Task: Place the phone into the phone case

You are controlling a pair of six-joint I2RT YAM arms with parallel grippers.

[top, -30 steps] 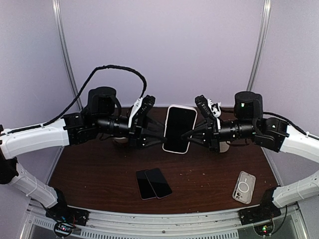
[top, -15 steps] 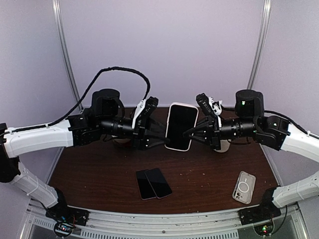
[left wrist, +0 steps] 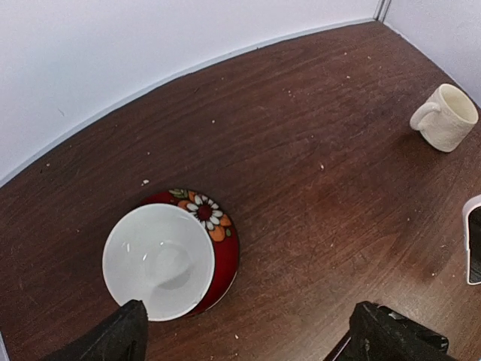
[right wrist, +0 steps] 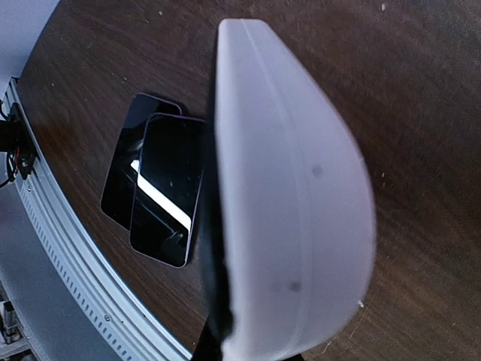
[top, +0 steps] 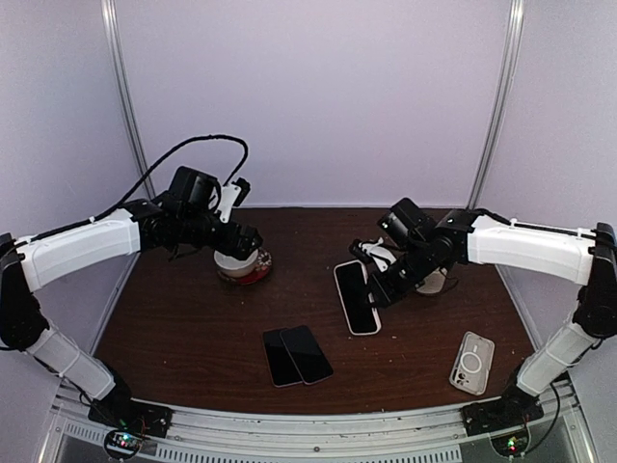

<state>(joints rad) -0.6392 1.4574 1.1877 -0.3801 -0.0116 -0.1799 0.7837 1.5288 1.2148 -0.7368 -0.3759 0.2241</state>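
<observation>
The phone point(top: 356, 299), black screen up inside a white phone case point(right wrist: 293, 195), hangs tilted low over the table's middle right. My right gripper point(top: 382, 284) is shut on its right edge, and in the right wrist view the case's white back takes up the middle of the frame, with the phone's dark screen point(right wrist: 216, 301) along its left side. A corner of the phone point(left wrist: 473, 241) shows at the edge of the left wrist view. My left gripper point(top: 244, 241) stands open and empty over a white bowl, well apart from the phone; its fingertips point(left wrist: 120, 342) frame bare wood.
A white bowl point(left wrist: 158, 259) sits on a red flowered saucer point(left wrist: 228, 244) at the back left. Two dark phones point(top: 297, 355) lie overlapping near the front centre. A clear case point(top: 472, 363) lies front right. A white cup point(left wrist: 445, 116) stands behind the right arm.
The left gripper has let go of the cased phone, opened wide and pulled back left over the bowl. The right gripper has carried the phone down and to the right, close to the table.
</observation>
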